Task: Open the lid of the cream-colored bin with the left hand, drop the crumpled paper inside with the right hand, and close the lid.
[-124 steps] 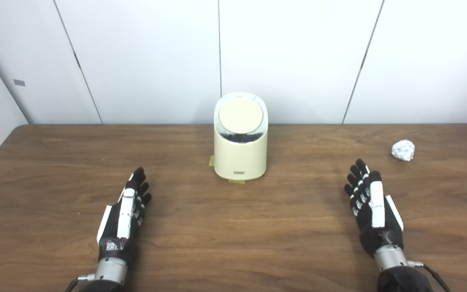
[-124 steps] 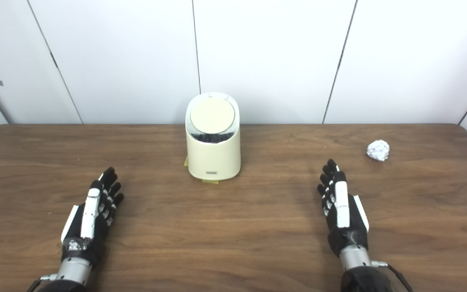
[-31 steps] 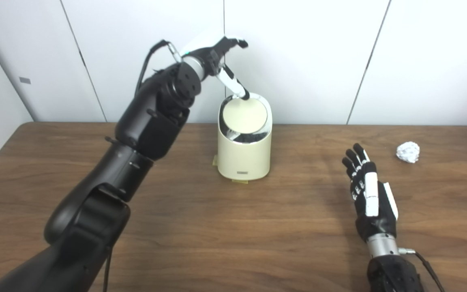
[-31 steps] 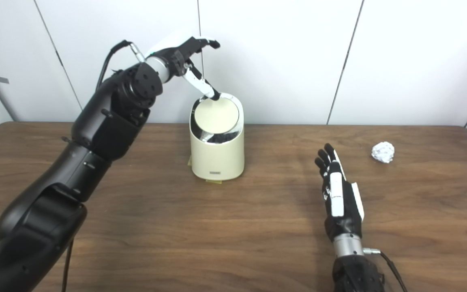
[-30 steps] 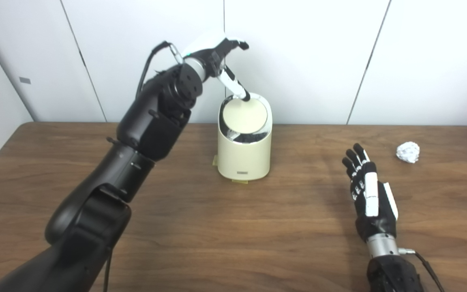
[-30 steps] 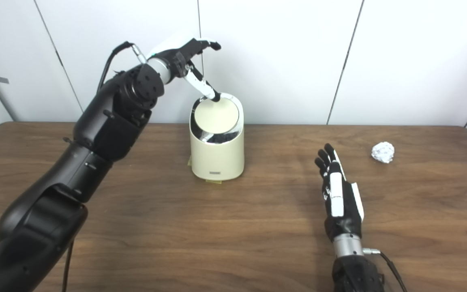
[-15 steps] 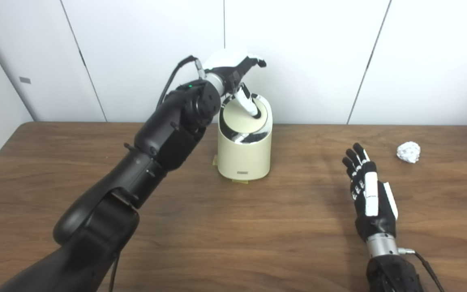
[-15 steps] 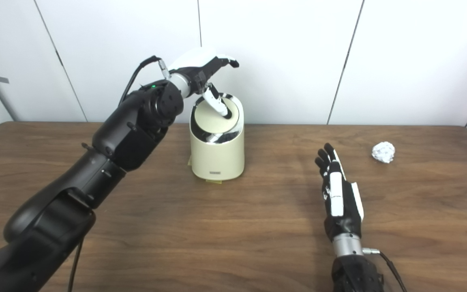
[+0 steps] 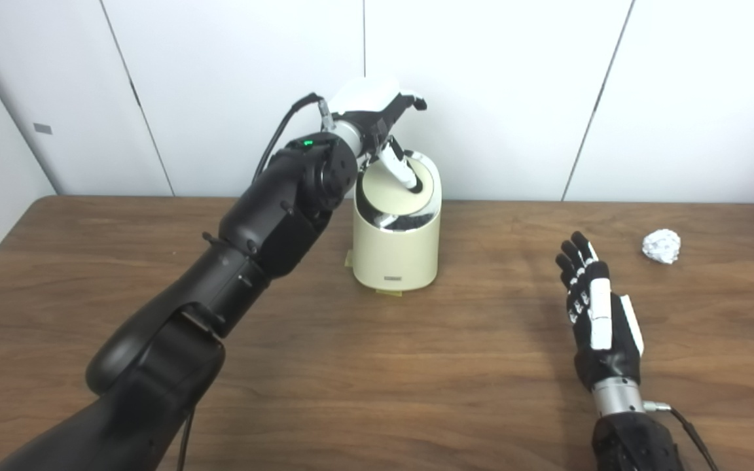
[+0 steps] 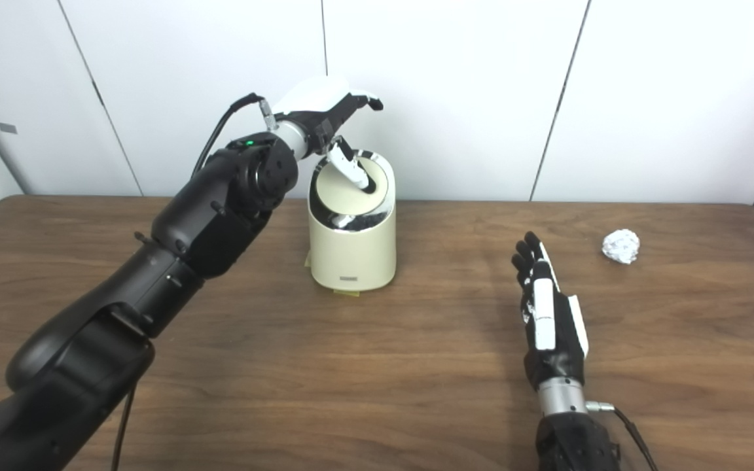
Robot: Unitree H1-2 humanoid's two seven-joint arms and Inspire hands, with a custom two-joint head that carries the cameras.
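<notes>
Raised left robot hand (image 9: 377,114) spread, thumb pressing tilted lid (image 9: 390,194) of bin (image 9: 395,255); right robot hand (image 9: 596,320) spread flat

Bin (image 9: 395,252) mid-table (image 9: 351,366); paper ball (image 9: 662,246) far right; left hand (image 9: 377,114) above bin

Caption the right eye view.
Left hand presses the bin lid; right hand waits open; crumpled paper untouched.

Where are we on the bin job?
Early. In hand: the left hand is over the cream-colored bin, one of its fingers pressing the far side of the lid, which looks tilted. Left: the crumpled paper lies on the table untouched, the right hand rests open; drop and closing remain.
</notes>
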